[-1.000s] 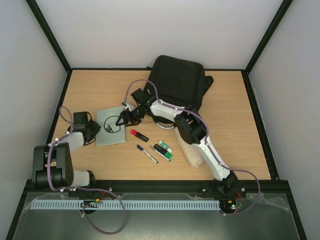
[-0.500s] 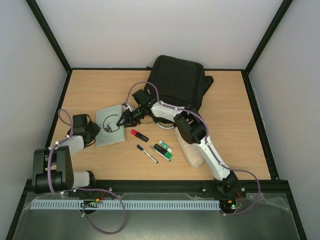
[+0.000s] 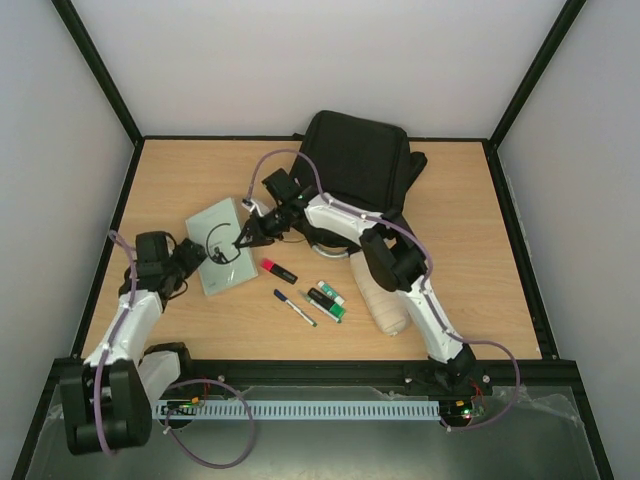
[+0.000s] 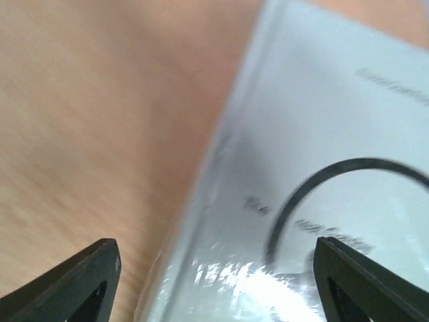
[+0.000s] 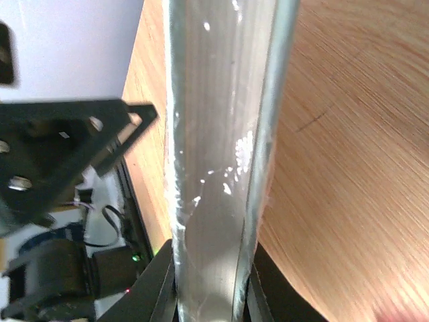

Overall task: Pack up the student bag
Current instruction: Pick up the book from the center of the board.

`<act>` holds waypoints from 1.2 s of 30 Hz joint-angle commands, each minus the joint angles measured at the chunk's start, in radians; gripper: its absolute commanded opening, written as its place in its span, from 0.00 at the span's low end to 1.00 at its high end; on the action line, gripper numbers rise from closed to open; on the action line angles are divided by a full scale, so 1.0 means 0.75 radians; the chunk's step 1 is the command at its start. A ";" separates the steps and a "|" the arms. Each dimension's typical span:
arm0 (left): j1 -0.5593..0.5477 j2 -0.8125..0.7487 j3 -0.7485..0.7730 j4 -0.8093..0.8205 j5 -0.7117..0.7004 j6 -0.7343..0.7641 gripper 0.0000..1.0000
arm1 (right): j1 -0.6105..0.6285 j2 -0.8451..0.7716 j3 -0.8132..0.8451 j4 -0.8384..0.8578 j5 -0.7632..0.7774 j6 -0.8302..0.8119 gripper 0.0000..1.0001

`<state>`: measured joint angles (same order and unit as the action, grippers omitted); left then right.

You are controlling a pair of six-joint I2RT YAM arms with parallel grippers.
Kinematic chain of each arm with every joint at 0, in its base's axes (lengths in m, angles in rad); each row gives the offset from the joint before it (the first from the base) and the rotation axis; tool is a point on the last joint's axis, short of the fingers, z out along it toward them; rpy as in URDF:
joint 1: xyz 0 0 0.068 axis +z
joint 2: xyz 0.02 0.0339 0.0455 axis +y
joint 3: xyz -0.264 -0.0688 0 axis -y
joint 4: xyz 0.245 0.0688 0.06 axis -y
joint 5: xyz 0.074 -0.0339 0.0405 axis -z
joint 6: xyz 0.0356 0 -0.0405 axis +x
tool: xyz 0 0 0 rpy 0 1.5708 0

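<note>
The top view is lit brightly and evenly from above; only soft shadows are cast on the wooden table (image 3: 480, 240). The left wrist view is blurred throughout, with white glare on the glossy booklet (image 4: 322, 121) at lower centre. In the right wrist view, glints are scattered along the booklet's edge.

desk (image 3: 480, 250): light wood-grain top, dark rim | walls (image 3: 300, 60): plain white at back and both sides | frame (image 3: 98, 72): black bars slanting up from the desk's far corners | near edge: clear sheet (image 3: 560, 445), white slotted strip (image 3: 300, 410) | light: even, soft shadows
</note>
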<state>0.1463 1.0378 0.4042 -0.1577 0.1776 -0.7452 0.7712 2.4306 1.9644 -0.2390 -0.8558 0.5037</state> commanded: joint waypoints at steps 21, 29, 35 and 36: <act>-0.538 -0.276 0.174 0.650 0.740 0.232 0.85 | -0.439 -1.389 -0.959 -0.383 -0.142 -0.949 0.01; -0.852 -0.199 0.228 0.609 0.704 0.299 0.83 | -0.456 -1.716 -1.136 -0.389 -0.258 -0.979 0.01; -0.964 -0.216 0.224 0.663 0.662 0.285 0.81 | -0.456 -1.710 -1.105 -0.517 -0.325 -1.043 0.01; -0.967 -0.212 0.239 0.633 0.648 0.291 0.80 | -0.457 -1.718 -1.115 -0.494 -0.291 -1.022 0.01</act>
<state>-0.5251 0.8749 0.5453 0.2798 0.6357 -0.5484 0.4046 1.1660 1.1019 -0.6460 -0.8829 -0.2123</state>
